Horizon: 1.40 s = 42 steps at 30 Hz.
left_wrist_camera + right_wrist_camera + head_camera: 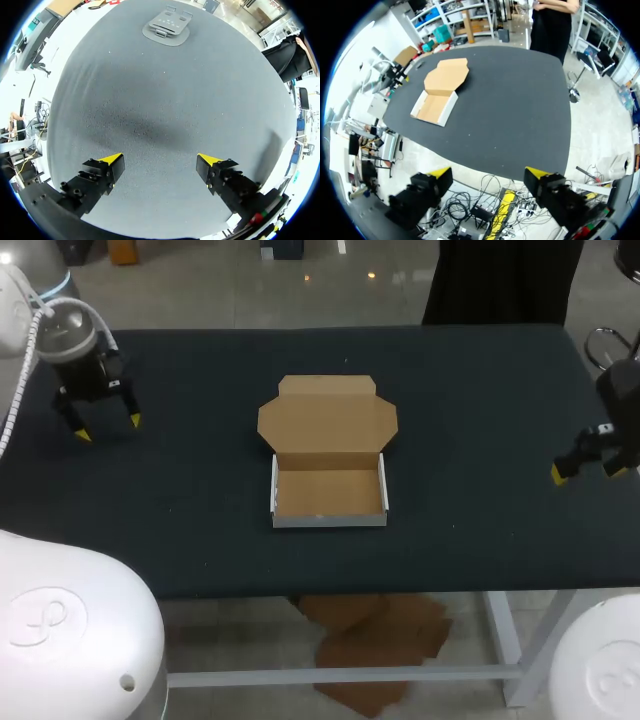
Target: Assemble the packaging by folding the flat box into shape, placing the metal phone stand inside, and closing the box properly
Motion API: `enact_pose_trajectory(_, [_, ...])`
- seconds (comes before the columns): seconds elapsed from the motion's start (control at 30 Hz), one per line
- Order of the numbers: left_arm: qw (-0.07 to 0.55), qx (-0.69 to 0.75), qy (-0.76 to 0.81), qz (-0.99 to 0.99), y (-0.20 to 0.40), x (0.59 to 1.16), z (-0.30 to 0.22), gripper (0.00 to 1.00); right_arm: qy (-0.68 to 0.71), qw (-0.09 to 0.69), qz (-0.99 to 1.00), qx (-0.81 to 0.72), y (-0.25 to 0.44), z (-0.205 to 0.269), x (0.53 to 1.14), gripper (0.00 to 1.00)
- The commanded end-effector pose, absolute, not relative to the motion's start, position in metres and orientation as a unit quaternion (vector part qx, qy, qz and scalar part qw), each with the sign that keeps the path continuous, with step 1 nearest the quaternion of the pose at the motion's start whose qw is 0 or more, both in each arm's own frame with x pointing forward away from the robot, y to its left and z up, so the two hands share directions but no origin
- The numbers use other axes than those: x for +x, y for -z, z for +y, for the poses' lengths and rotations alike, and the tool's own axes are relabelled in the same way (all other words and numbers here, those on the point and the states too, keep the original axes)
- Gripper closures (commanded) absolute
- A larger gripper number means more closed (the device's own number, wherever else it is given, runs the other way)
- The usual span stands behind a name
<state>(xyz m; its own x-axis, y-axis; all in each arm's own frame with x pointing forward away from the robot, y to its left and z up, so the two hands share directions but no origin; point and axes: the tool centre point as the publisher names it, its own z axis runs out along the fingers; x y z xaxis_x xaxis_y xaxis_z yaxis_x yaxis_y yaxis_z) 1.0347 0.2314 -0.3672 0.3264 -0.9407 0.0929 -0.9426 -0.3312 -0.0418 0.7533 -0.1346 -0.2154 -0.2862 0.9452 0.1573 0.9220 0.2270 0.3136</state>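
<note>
Squarely in the middle of the dark desk [480,390] sits the box [328,492], already folded into a shallow open tray. It is brown cardboard inside and white on the outer faces of its low walls. Its lid [328,418] is joined at the far wall and lies flat on the desk, spread away from the robot, with its side flaps and tuck flap unfolded. The tray's floor shows bare. Every cardboard face that shows is plain.

The metal phone stand [166,27] shows only in the two wrist views. It is a grey piece on a flat rounded base, with a plate that carries a few small slots. It stands on the desk well ahead of the left claw and apart from it. Any marking on it is too small to tell.

The left claw [108,428] hangs over the left part of the desk, well apart from the box, its tips pointing down. Its two yellow-tipped fingers [112,160] are spread wide, with only dark desk surface between them, so it has hold of nothing.

The right claw [588,471] is at the desk's right edge, likewise well apart from the box. In its wrist view its fingers [440,174] stand wide apart and grip nothing. From there the box lies far ahead of it across the desk, with the flat lid on the side away from the tray's front wall.
</note>
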Motion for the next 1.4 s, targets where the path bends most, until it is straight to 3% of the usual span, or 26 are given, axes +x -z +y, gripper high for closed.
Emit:
enact_pose_trajectory(0.03, [0.007,0.812,-0.047,-0.581,0.367,1.037,0.230,0.00,-0.173,0.032,0.783,0.597,0.214,-0.135,0.753,0.00])
enact_pose_trajectory(1.4, [0.003,0.779,-0.035,-0.626,0.384,1.131,0.281,0.00,-0.173,0.032,0.783,0.597,0.214,-0.135,0.753,0.00])
